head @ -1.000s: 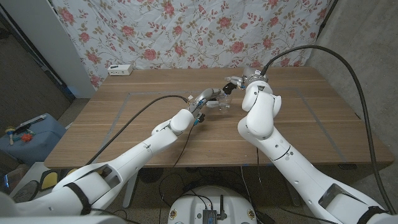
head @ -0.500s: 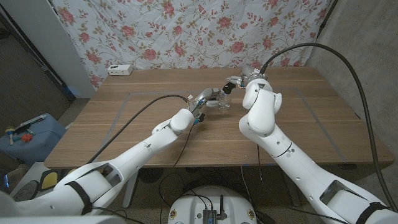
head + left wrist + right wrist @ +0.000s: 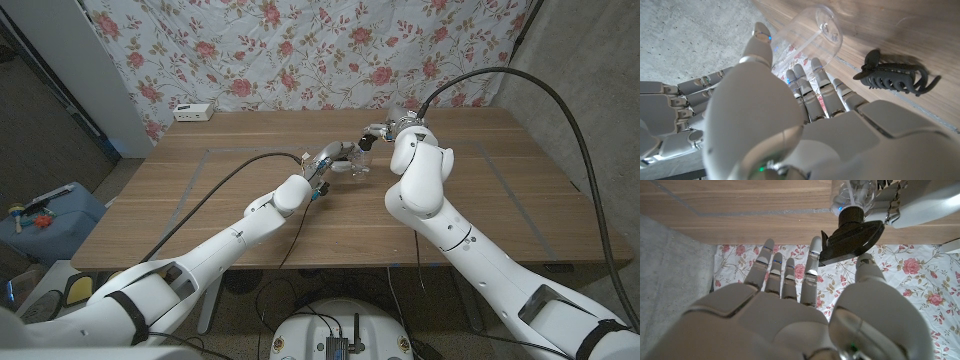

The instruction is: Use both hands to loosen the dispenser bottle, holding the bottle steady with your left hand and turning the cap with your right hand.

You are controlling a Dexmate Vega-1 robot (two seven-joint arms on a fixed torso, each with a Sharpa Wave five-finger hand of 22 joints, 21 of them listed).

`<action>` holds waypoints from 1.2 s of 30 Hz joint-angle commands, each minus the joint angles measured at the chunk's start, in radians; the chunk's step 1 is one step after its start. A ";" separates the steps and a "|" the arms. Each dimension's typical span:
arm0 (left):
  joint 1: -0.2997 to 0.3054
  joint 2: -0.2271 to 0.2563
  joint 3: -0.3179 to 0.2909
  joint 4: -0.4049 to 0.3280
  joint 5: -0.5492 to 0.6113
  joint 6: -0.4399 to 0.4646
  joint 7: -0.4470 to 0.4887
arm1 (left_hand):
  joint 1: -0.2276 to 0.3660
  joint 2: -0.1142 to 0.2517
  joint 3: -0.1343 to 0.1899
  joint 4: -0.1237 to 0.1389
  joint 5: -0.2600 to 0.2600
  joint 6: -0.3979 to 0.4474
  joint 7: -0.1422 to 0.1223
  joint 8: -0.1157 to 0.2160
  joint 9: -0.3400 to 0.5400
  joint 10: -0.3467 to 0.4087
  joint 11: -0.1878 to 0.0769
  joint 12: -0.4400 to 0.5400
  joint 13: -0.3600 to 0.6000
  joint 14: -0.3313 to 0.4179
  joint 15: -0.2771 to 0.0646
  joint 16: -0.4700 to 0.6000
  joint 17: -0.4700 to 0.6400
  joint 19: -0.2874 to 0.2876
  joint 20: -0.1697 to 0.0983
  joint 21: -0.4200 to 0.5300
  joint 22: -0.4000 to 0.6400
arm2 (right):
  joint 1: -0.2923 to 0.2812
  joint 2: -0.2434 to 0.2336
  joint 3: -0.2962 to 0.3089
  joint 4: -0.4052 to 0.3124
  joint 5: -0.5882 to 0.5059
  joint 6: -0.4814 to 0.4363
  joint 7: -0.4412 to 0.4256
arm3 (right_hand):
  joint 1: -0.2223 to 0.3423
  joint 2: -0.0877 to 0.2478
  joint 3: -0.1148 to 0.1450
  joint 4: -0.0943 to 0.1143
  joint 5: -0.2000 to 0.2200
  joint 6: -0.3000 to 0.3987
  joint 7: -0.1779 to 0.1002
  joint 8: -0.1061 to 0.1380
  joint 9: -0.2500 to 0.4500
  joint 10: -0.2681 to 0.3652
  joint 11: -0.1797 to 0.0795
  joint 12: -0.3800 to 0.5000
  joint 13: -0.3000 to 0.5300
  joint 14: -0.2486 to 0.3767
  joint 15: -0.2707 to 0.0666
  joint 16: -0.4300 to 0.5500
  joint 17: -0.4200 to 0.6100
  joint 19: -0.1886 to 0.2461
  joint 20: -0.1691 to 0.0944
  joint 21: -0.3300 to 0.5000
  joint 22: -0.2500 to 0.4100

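Clear bottle held upright toward the far edge of the wooden desk, about midway along it. Left hand wrapped around the bottle's body, fingers curled against the clear wall, thumb on the other side. Black pump cap on top of the bottle, seen in the right wrist view with the left hand's fingers around the neck below it. Right hand close beside the cap, fingers spread and straight, thumb near the cap's edge, gripping nothing; contact with the cap cannot be told. Dark hair clip lying on the desk just beside the bottle's base. White power strip near the far left corner. Flowered cloth hanging behind the far edge.
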 commanded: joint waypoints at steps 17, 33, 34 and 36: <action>0.010 0.005 -0.001 -0.017 0.000 -0.008 -0.007 | -0.107 0.115 0.078 0.070 0.006 0.093 -0.007 0.008 0.003 0.042 -0.028 0.007 0.044 0.014 -0.070 0.000 0.004 0.010 -0.087 0.001 0.002 | 0.032 -0.095 -0.034 -0.080 0.179 -0.088 -0.054 | 0.099 0.034 0.052 -0.037 -0.004 -0.064 -0.032 -0.038 -0.019 -0.022 -0.018 -0.001 0.004 -0.016 -0.030 -0.005 0.001 -0.003 -0.004 -0.003 0.004; 0.014 0.000 -0.001 -0.014 -0.002 -0.011 -0.005 | -0.113 0.118 0.080 0.072 0.006 0.096 -0.003 0.008 0.003 0.044 -0.027 0.006 0.047 0.014 -0.069 0.000 0.005 0.010 -0.085 0.001 0.002 | 0.099 -0.209 -0.061 -0.152 0.499 -0.165 -0.211 | 0.215 0.050 0.100 -0.046 -0.014 -0.155 -0.078 -0.096 -0.044 -0.076 -0.033 -0.005 0.005 -0.043 -0.037 -0.009 0.000 -0.026 -0.014 -0.004 0.005; 0.014 0.000 -0.001 -0.013 -0.002 -0.010 -0.004 | -0.113 0.118 0.081 0.071 0.006 0.096 -0.003 0.008 0.003 0.046 -0.027 0.007 0.047 0.014 -0.068 0.000 0.004 0.010 -0.085 0.001 0.002 | 0.105 -0.216 -0.063 -0.156 0.523 -0.171 -0.225 | 0.223 0.052 0.104 -0.046 -0.014 -0.156 -0.079 -0.098 -0.045 -0.082 -0.036 -0.007 0.005 -0.047 -0.041 -0.010 0.001 -0.026 -0.014 -0.004 0.005; 0.014 0.000 -0.001 -0.012 -0.002 -0.011 -0.003 | -0.114 0.118 0.081 0.072 0.006 0.096 -0.004 0.008 0.003 0.048 -0.026 0.007 0.048 0.013 -0.068 -0.001 0.004 0.010 -0.085 0.001 0.002 | 0.118 -0.233 -0.073 -0.164 0.566 -0.182 -0.254 | 0.230 0.053 0.106 -0.046 -0.014 -0.160 -0.082 -0.100 -0.046 -0.083 -0.036 -0.006 0.005 -0.051 -0.043 -0.010 0.001 -0.028 -0.014 -0.004 0.005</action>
